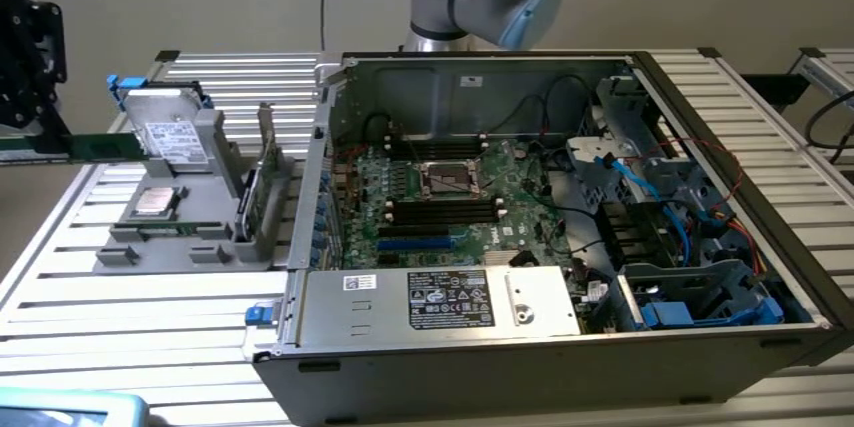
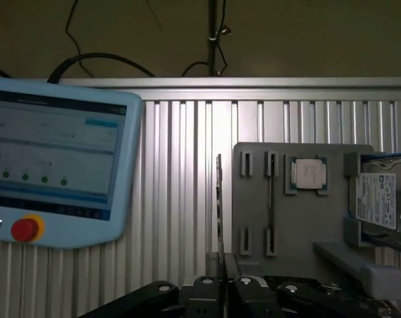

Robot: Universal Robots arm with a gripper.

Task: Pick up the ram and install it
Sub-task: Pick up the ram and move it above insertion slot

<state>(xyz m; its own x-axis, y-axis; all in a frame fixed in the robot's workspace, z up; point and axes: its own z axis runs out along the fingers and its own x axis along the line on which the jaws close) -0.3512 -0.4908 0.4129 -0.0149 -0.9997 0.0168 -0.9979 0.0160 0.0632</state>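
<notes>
Held near its middle, the ram (image 1: 83, 147) juts sideways from my gripper (image 1: 40, 137); a bump against the grey parts holder (image 1: 160, 242) could twist it loose. My jaws are nearly closed, pinching the ram, on the exterior view's left, well apart from the computer case (image 1: 534, 367).

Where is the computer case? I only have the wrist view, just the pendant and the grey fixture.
Observer: The open computer case stands to the exterior view's right of the grey fixture, on the same slatted table.
Operator: Is that thin edge ahead of the camera the part we're installing?
Observer: Yes. Seen side-on it is a green stick, the ram, with the gripper shut on it at the exterior view's left edge.
Operator: Which way does the board face?
Observer: Upward. The motherboard lies flat, facing out of the case's open side.
</notes>
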